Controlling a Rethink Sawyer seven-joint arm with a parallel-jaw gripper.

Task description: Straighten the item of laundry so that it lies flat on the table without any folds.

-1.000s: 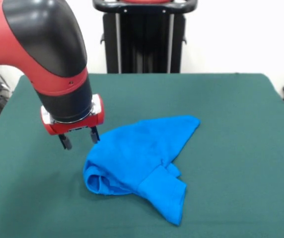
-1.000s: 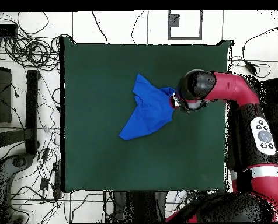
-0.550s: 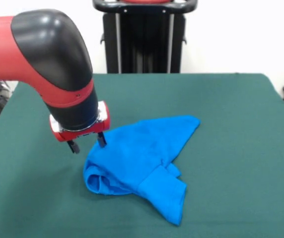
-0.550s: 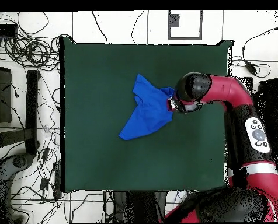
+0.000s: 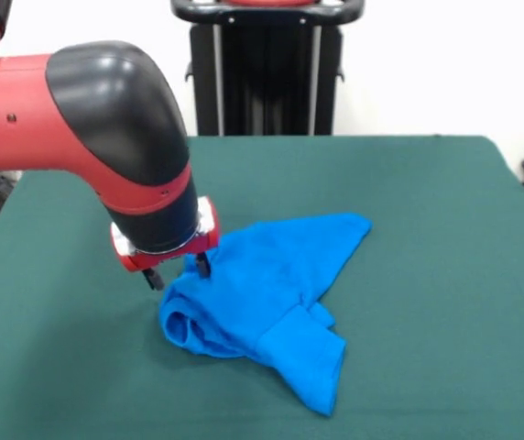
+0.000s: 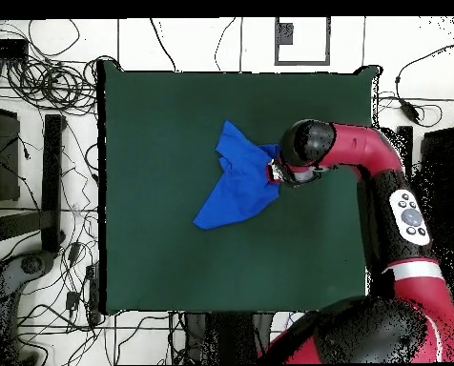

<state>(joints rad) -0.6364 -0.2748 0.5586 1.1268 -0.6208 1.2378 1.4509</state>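
Over the last second the gripper (image 5: 177, 272) dropped and slid right, from bare felt onto the left edge of the blue T-shirt (image 5: 271, 293). Fingers were parted, straddling the rolled edge, nothing clamped yet. Looked like a grasp setup; the flattening hadn't begun. Shirt sat bunched mid-frame, centre of the green table (image 5: 427, 229), sleeve folded over at lower right. Felt was otherwise bare. Overhead: cable tangles (image 6: 40, 76) on white floor, upper left.

Wall (image 5: 445, 64): plain white, behind the table.
Stand (image 5: 267, 69): black, against the wall.
Floor (image 6: 193, 43): white tiles.
Cables (image 6: 40, 81): many black ones, tangled on the floor.
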